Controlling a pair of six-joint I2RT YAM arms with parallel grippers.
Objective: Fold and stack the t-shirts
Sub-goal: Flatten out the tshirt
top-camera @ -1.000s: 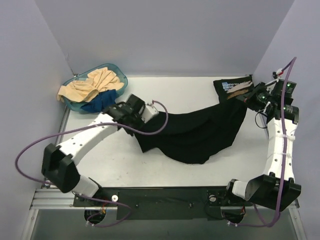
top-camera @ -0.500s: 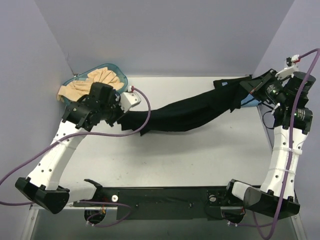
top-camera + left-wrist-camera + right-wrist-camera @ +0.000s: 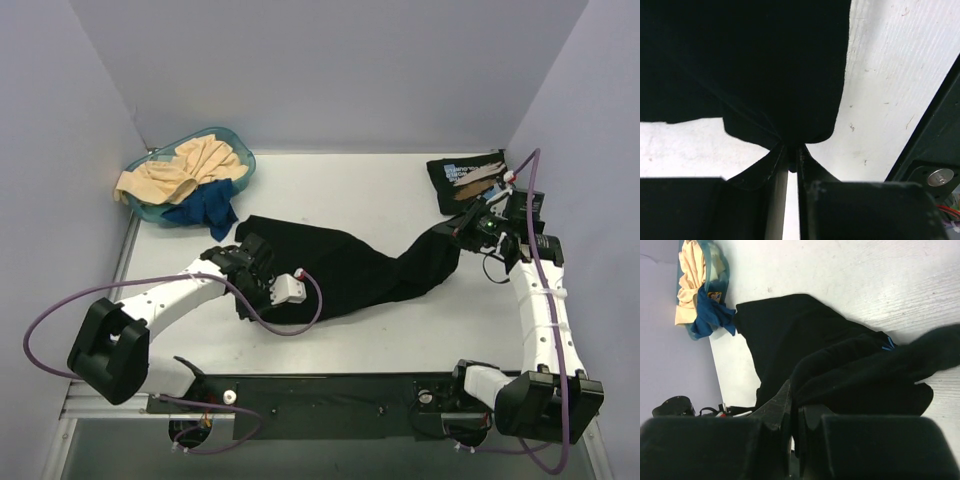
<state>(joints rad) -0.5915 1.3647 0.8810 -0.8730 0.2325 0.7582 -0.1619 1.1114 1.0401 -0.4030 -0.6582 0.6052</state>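
A white table seen from above, with two white robot arms reaching in from the near edge. A plain black shirt lies rumpled across the middle of the table, stretched in a band from near left to far right.

The left gripper is at the shirt's near-left end. Its wrist view shows the fingers pressed together on a rounded edge of the black cloth, low over the table surface.

The right gripper is at the shirt's right end. Its fingers are closed on a bunched fold of the same shirt (the cloth bulges out on both sides of the tips).

At the far right corner, well apart from the left arm and just beyond the right gripper, a black printed shirt lies folded flat, its white, tan and light-blue print facing up.

At the far left sits a teal basin. A beige shirt is heaped in it and spills over its left rim. A dark blue shirt hangs over its near rim onto the table.
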